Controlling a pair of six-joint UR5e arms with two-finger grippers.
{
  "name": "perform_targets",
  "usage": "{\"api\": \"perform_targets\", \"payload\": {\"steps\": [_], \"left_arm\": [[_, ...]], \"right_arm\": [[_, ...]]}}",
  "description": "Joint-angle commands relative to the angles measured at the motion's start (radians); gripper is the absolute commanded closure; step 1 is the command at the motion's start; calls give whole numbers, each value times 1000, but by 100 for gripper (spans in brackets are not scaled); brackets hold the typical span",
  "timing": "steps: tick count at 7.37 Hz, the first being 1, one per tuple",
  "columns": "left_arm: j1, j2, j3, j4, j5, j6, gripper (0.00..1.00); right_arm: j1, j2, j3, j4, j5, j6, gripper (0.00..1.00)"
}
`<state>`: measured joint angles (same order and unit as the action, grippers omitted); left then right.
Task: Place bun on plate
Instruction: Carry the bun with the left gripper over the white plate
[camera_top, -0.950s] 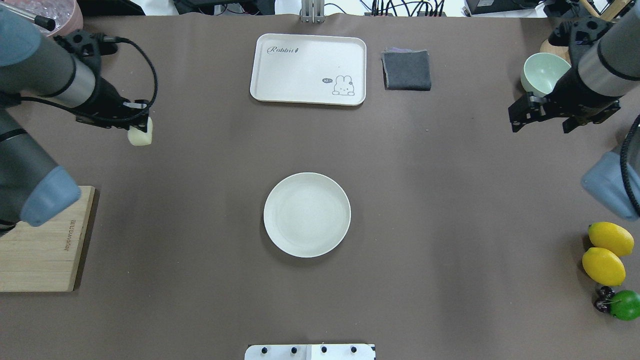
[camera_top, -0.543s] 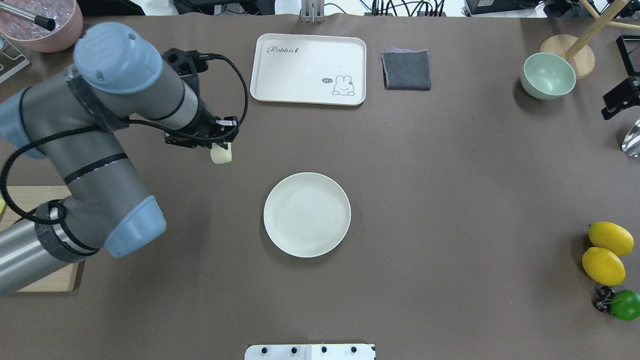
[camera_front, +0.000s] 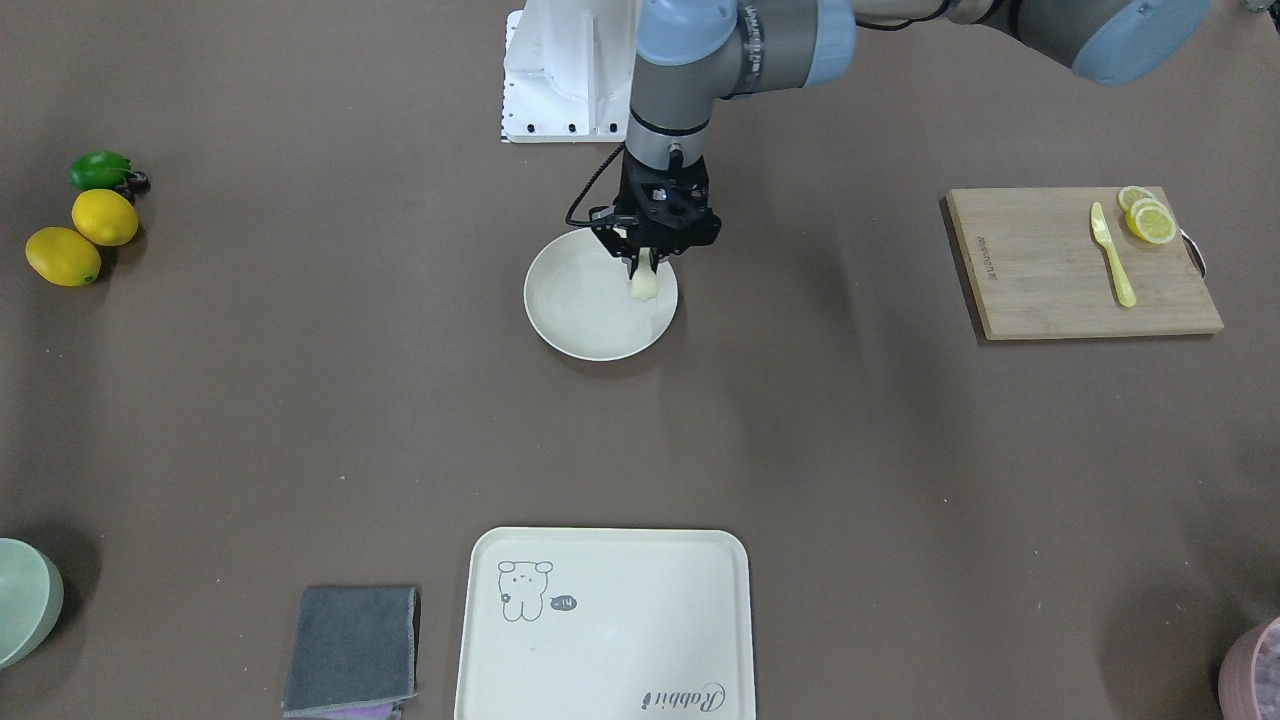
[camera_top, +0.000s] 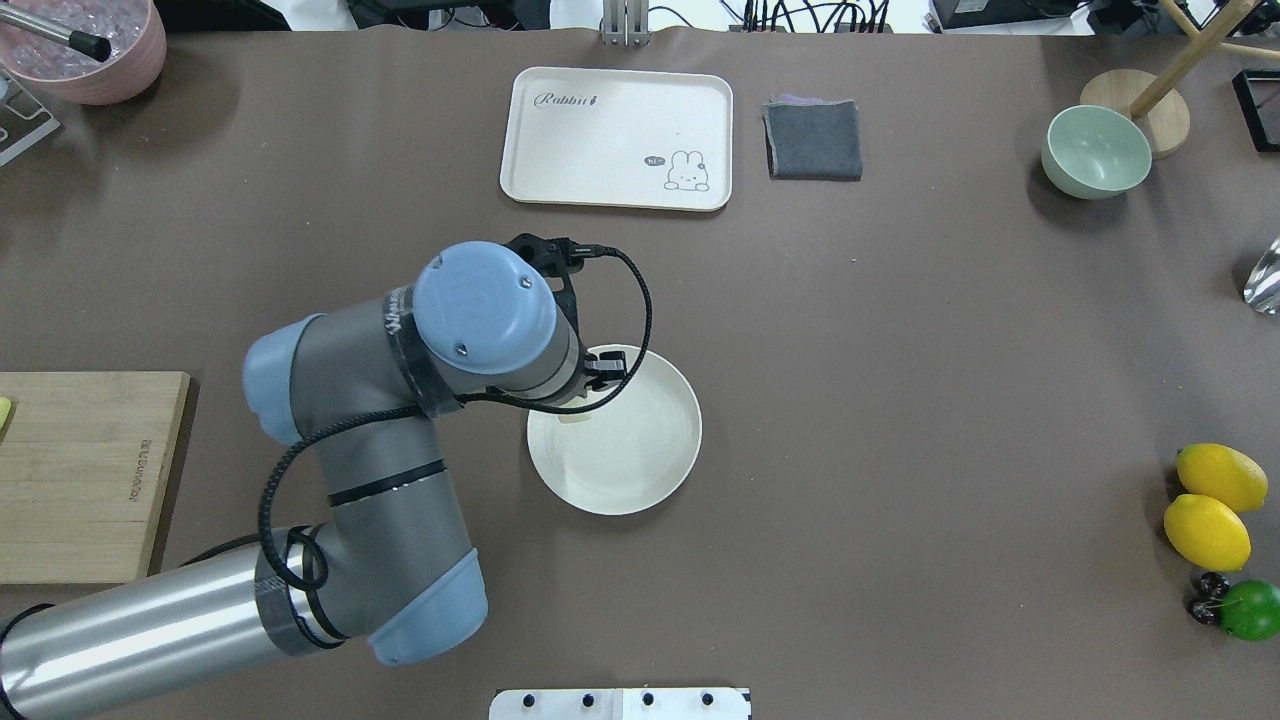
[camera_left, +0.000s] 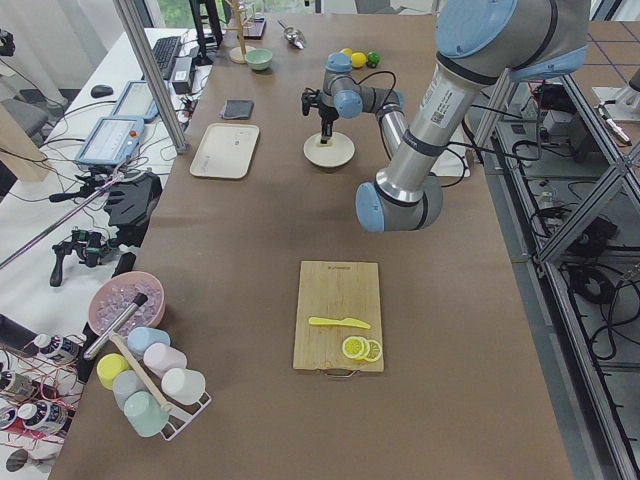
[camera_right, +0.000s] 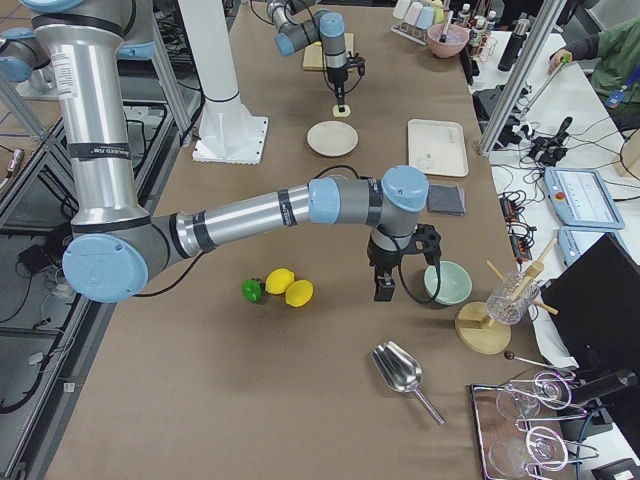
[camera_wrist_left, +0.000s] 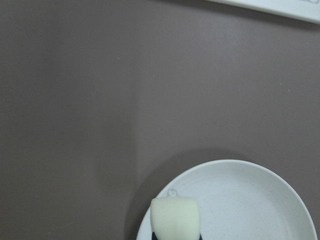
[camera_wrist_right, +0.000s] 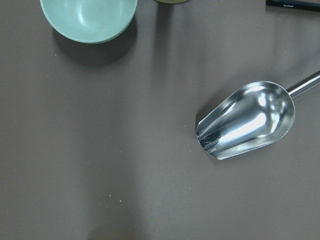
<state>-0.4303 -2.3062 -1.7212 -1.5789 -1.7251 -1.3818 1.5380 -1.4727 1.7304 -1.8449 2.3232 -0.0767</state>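
The bun, a small pale cream piece, hangs between the fingers of my left gripper, which is shut on it. It is over the round cream plate, inside the rim on the robot's left side. I cannot tell whether it touches the plate. In the left wrist view the bun shows against the plate. From overhead my left arm hides most of the bun and part of the plate. My right gripper hovers near the green bowl; it is open.
A rabbit tray and grey cloth lie beyond the plate. The green bowl, a metal scoop, two lemons and a lime are on the right. A cutting board holds lemon slices.
My left arm carried the bun from the table's left side rightward to over the plate. My right arm drew back out of the overhead view.
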Motion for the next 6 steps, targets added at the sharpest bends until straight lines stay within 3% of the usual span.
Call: {"api": "perform_targets", "payload": {"steps": [1, 3, 4, 5, 6], "left_arm": [[85, -21, 86, -90, 94, -39, 72], [99, -22, 170, -182, 127, -48, 72], [99, -22, 176, -182, 127, -48, 60], [99, -22, 175, -181, 127, -48, 39], [99, -22, 167, -178, 121, -43, 4]], "right_arm": [[27, -17, -17, -1, 21, -26, 0], [27, -23, -17, -1, 38, -29, 0], [27, -21, -18, 10, 38, -26, 0], [27, -23, -18, 21, 47, -22, 0], [27, -21, -17, 21, 56, -20, 0]]}}
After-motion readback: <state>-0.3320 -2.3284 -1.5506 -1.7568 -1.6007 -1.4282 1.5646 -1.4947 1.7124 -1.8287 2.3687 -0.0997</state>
